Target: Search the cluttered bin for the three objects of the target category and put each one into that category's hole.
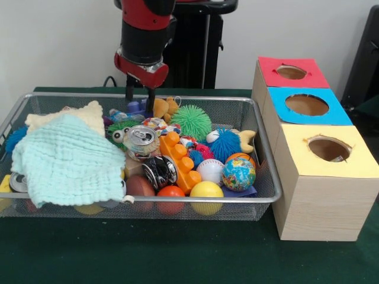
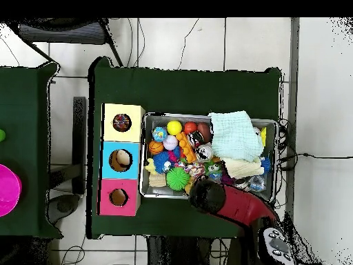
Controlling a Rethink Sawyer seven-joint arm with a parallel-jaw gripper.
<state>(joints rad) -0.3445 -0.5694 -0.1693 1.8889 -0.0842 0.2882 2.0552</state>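
Front view: the hand hangs over the far rim of the wire bin, its two dark fingers pointing down, fully open with nothing between them, tips just above the toys at the back. Directly beneath and beside the tips lie a purple piece and a tan plush. A light green cloth covers the bin's left half, with a cream cloth behind it. To its right sit a can, an orange block, a green spiky ball, a blue spiky ball, a baseball, a globe ball, a yellow ball and an orange ball. Beside the bin, on the green table, stands a wooden box with three holes: red at the far end, blue in the middle, yellow nearest. Overhead view: the arm reaches over the bin's edge, hiding the hand; the box lies alongside the bin. Which category is the target cannot be told.
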